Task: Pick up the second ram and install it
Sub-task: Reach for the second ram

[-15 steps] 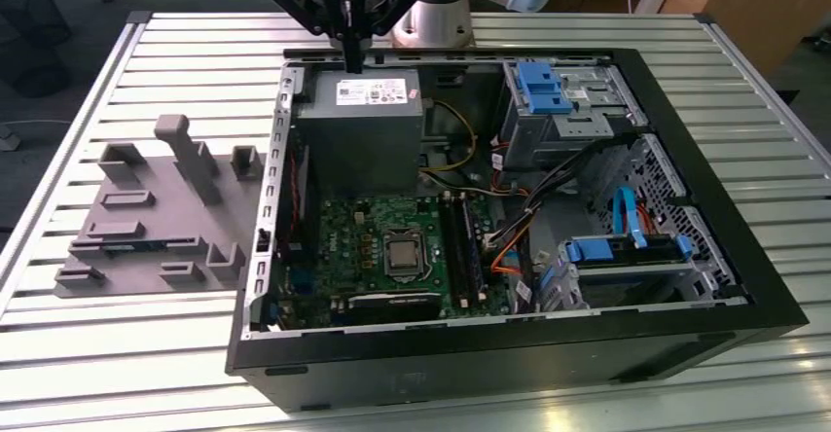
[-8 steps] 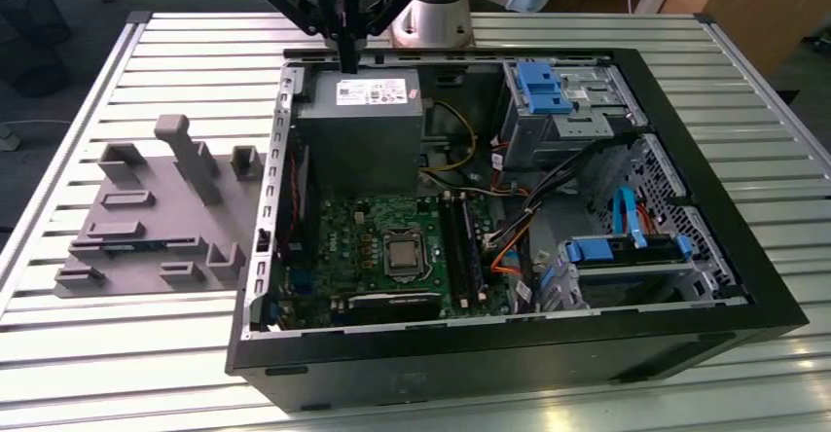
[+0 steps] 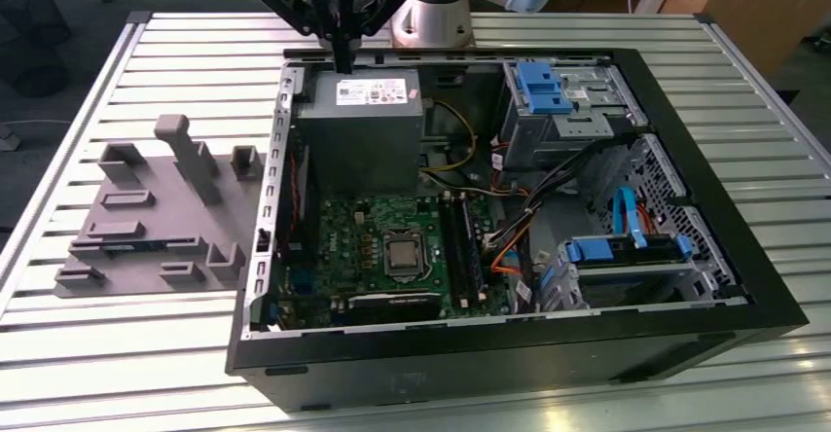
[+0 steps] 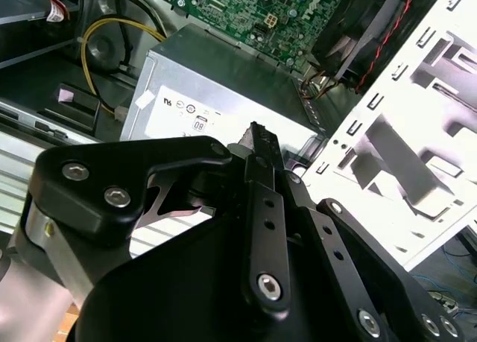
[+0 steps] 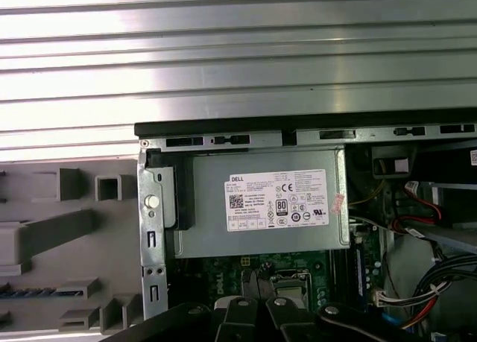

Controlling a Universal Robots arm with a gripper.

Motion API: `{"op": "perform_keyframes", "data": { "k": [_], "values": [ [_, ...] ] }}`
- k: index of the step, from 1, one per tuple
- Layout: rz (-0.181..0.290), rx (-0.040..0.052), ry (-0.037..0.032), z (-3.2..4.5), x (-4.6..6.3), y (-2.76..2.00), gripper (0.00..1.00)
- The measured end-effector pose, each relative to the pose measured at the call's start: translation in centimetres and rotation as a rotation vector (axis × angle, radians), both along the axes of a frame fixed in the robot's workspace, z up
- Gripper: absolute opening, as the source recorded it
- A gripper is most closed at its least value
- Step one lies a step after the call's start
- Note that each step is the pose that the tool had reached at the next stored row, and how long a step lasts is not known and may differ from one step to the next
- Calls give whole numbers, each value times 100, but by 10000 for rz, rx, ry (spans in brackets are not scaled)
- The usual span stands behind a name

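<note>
**Tool poised over the power supply, memory stick in its holder**

The tool (image 3: 343, 60) hangs above the far edge of the open computer case (image 3: 520, 359), its tip just over the back rim of the grey power supply (image 3: 357, 126). In the exterior view the fingers read as one narrow black bar. In the second wrist view they (image 4: 257, 137) lie pressed together with no gap between them. The tool is closed, and nothing is gripped in it.

The second ram (image 3: 124, 247) is a thin blue-green strip lying in a slot of the grey holder block (image 3: 175, 198). The block rests on the slatted metal table (image 3: 169, 62) beside the case, toward the exterior view's left. In the first wrist view the stick (image 5: 37, 291) shows as a blue line in the holder block (image 5: 45, 230). It is well apart from the tool and untouched.

Inside the case the green motherboard (image 3: 350, 242) lies on the near side of the power supply. Its processor socket (image 3: 404, 253) sits at the middle, with the long black memory slots (image 3: 461, 247) just beside it toward the exterior view's right. Whether any slot is filled cannot be told. Blue drive brackets (image 3: 539, 87) sit at the case's far corner on the exterior view's right. The first wrist view looks straight down on the power supply's white label (image 5: 277, 200).
</note>
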State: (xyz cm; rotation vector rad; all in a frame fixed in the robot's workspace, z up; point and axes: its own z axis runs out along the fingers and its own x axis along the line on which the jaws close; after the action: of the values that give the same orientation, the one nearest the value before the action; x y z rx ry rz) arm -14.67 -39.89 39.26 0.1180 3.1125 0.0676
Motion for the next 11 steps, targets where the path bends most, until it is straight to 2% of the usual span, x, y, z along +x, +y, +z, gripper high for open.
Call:
{"op": "perform_keyframes", "data": {
  "k": [11],
  "values": [
    [0, 0, 0, -2, -54, 0, 11]
  ]
}}
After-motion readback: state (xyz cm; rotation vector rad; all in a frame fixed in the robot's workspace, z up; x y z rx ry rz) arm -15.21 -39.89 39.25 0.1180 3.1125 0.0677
